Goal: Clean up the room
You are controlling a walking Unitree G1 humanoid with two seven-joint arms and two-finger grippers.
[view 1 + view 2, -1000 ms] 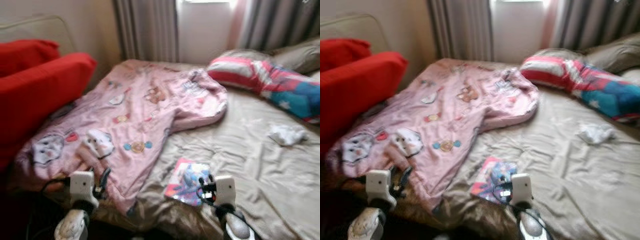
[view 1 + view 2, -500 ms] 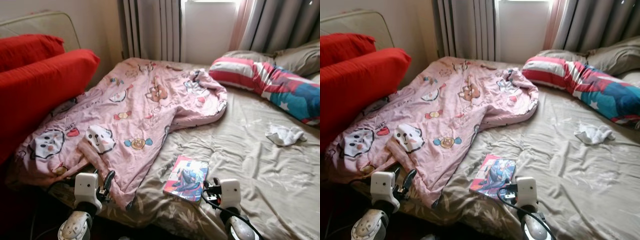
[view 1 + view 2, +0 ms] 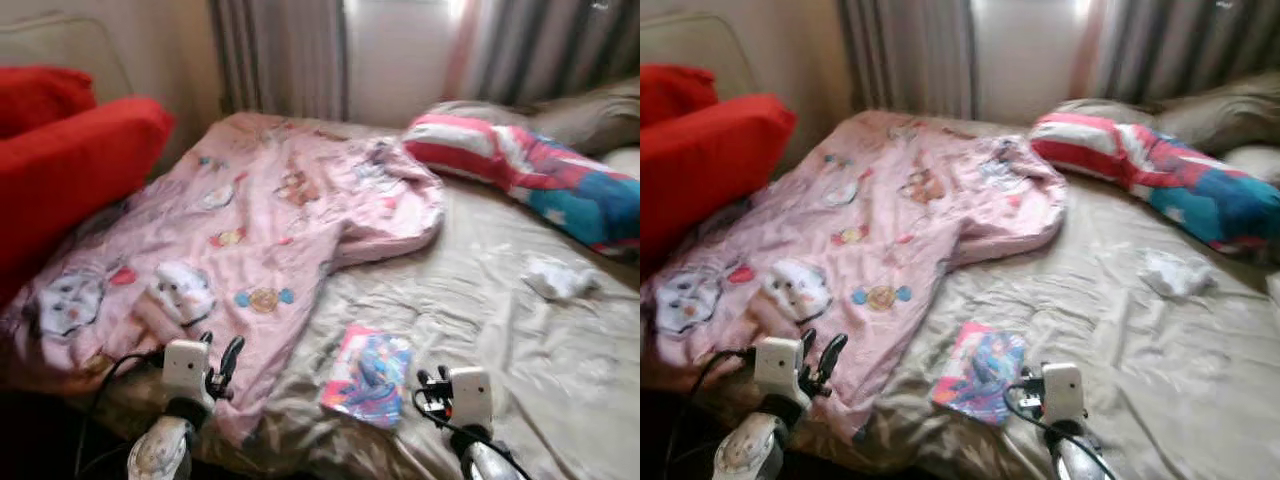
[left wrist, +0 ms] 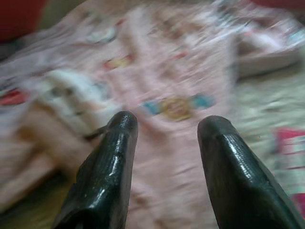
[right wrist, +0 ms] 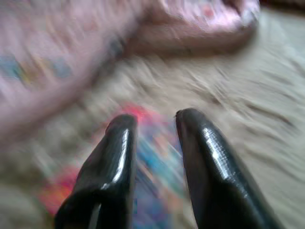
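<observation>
Book [image 3: 367, 375] lies flat on the bed [image 3: 530, 350], near its front edge, just beside the loose edge of the pink blanket [image 3: 250, 240]. It looks like the nearest stray item, so I judge it the first thing to pick up in tidying the room.

Right gripper [image 5: 152, 121] hangs just above the book with its fingers spread and nothing between them, the colourful cover showing through the gap; in the eye view the right gripper sits at the book's right side, close to it. That placement reads as a lining-up for a grasp.

Left gripper [image 4: 167, 129] also stands parted and empty, over the blanket's near corner, pointed along the printed fabric, perhaps ready to pull or straighten it.

The blanket sprawls crumpled over the bed's left half, its far end bunched toward the striped pillow [image 3: 520, 170] by the curtains [image 3: 280, 50]. A white cloth [image 3: 558, 278] lies on the bare sheet, well apart from the book, on the right. A grey pillow [image 3: 590, 115] sits behind the striped one. Red cushions [image 3: 70, 170] lean at the bed's left side.

No bin, basket or other container can be made out, so where the book should go is unclear. All views are blurred.
</observation>
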